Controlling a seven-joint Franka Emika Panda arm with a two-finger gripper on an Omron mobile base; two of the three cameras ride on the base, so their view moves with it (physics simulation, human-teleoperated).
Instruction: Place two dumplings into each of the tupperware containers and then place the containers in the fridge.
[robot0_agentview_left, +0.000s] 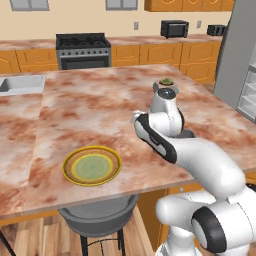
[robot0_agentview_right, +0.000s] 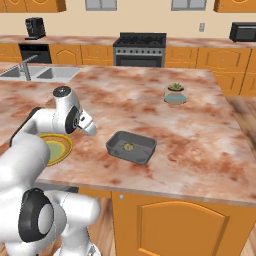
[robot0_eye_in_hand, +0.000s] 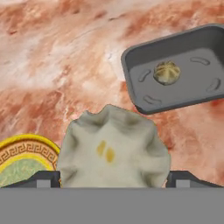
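Tool: the tool (robot0_eye_in_hand: 113, 177) is gripping a pale pleated dumpling (robot0_eye_in_hand: 113, 151) between its two dark finger tips, jaws standing wide around it, hanging above the counter (robot0_eye_in_hand: 57, 65) between plate and tub.
Landmark: a dark grey tupperware container (robot0_agentview_right: 131, 147) is lying on the marbled counter, near its front edge in the right base view.
Dumpling in tub: a second dumpling (robot0_eye_in_hand: 166, 72) is sitting on the floor of the dark tub, roughly central, apart from the walls.
Held dumpling: it is hovering just short of the tub's near corner in the hand view, not touching the rim.
Plate: a round yellow-rimmed plate (robot0_agentview_left: 92, 165) is lying left of the tub, near the same front edge.
Plant: a small potted plant (robot0_agentview_right: 175, 93) is standing well beyond the tub, toward the far side.
Fridge: the grey fridge (robot0_agentview_left: 240, 60) is standing right of the counter, its door open on white shelves.
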